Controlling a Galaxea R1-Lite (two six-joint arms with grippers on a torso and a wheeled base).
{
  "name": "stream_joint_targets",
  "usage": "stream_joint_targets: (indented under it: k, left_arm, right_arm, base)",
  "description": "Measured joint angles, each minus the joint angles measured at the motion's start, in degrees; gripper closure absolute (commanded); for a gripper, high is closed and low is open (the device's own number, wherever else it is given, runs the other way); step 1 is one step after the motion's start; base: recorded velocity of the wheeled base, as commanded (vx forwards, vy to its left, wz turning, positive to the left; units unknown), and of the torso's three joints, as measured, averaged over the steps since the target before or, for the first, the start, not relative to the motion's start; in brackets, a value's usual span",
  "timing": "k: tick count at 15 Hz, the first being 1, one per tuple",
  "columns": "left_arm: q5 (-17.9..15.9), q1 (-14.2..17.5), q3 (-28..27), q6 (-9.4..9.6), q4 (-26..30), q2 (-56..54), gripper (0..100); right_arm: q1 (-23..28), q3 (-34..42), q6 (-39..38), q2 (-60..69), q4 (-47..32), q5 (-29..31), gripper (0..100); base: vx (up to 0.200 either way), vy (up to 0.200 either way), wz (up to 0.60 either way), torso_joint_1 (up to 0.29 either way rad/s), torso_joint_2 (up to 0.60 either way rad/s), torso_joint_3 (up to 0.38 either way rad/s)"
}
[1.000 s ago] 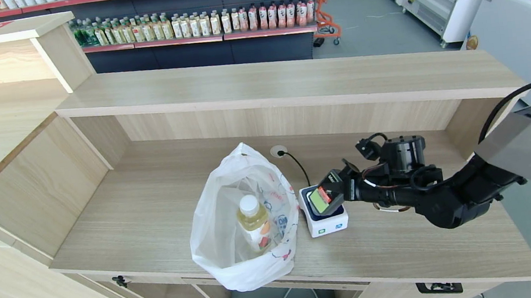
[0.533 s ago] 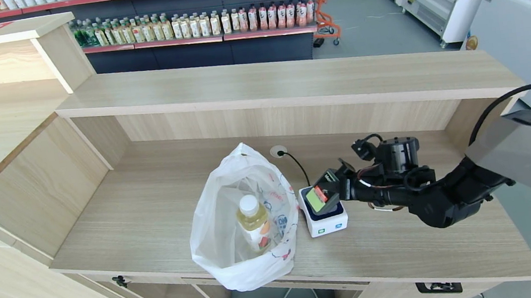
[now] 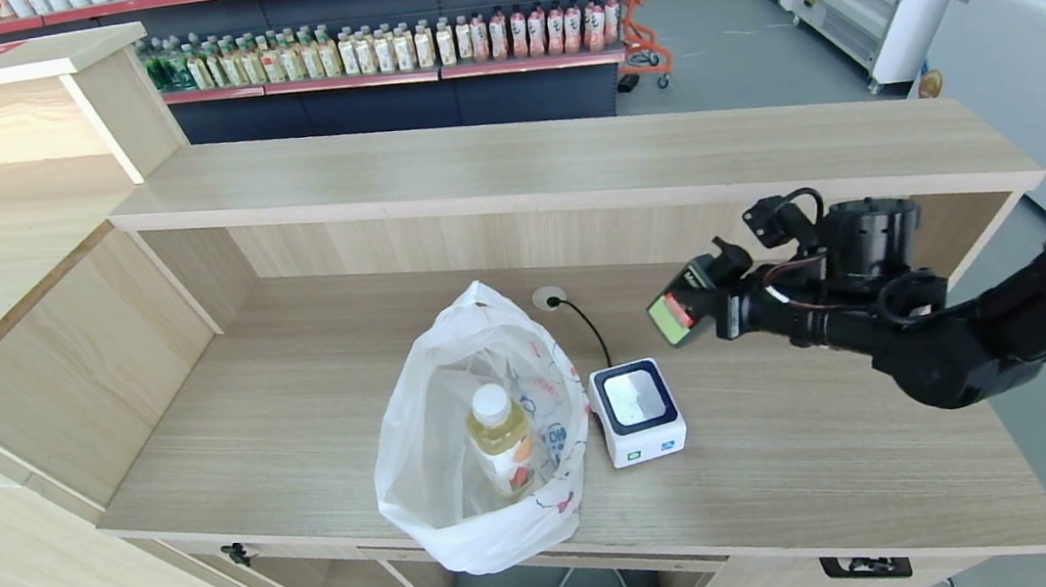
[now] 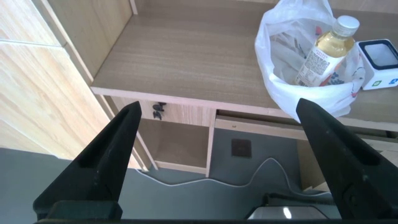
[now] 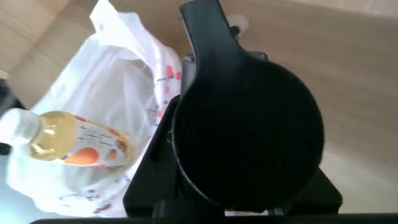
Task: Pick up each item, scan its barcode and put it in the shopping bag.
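My right gripper, clamped on small green-and-red pack, just lifted off white cube scanner to its 1 o'clock; scan likely done, white plastic shopping bag at scanner's 9 o'clock next; left gripper jaws apart

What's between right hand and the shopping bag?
Head view: scanner and its black cable, between the right hand, holding a small pack, and the shopping bag.
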State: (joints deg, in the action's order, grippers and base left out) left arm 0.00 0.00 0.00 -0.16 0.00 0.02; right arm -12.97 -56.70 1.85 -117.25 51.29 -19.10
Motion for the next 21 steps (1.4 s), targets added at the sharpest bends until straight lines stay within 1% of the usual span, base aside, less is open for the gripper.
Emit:
stream_joint_targets:
  k: [1,2,4,7,10,13,15,16,19,21]
  left_arm:
    - [0.0,0.0,0.0,0.00,0.0,0.0,0]
    - [0.0,0.0,0.0,0.02,0.0,0.0,0]
    - [0.0,0.0,0.0,0.06,0.0,0.0,0]
    - [0.0,0.0,0.0,0.09,0.0,0.0,0]
    - [0.0,0.0,0.0,0.09,0.0,0.0,0]
    - [0.0,-0.1,0.0,0.16,0.0,0.0,0]
    - [0.0,0.0,0.0,0.16,0.0,0.0,0]
    - [0.0,0.0,0.0,0.13,0.0,0.0,0]
    - [0.0,-0.1,0.0,0.02,0.0,0.0,0]
    - [0.0,0.0,0.0,0.02,0.0,0.0,0]
  right_arm:
    - [2.0,2.8,7.0,2.4,0.3,3.9,100]
    - [3.5,5.6,10.5,4.6,0.9,6.8,100]
    - [4.5,12.7,10.0,9.8,2.6,8.4,100]
    - [5.1,21.8,8.3,16.6,3.6,8.6,100]
    - [5.1,24.7,8.1,20.0,3.9,6.9,100]
    - [4.5,21.5,7.3,20.3,3.6,6.7,100]
    - [3.0,17.4,3.0,19.5,2.5,6.6,100]
    - [1.5,14.9,0.9,18.9,0.4,6.6,100]
    - [-2.4,8.4,-2.5,16.3,-6.3,6.5,100]
    - [-4.7,5.4,-2.4,13.7,-7.0,6.5,100]
  base:
    - [0.000,0.000,0.00,0.000,0.00,0.000]
    - [0.000,0.000,0.00,0.000,0.00,0.000]
    - [0.000,0.000,0.00,0.000,0.00,0.000]
    - [0.000,0.000,0.00,0.000,0.00,0.000]
    - [0.000,0.200,0.00,-0.004,0.00,0.009]
    - [0.000,0.200,0.00,0.014,0.01,-0.004]
    - [0.000,0.200,0.00,-0.005,0.00,0.007]
    - [0.000,0.200,0.00,0.007,0.00,-0.002]
    - [0.000,0.000,0.00,0.000,0.00,0.000]
    - [0.000,0.000,0.00,0.000,0.00,0.000]
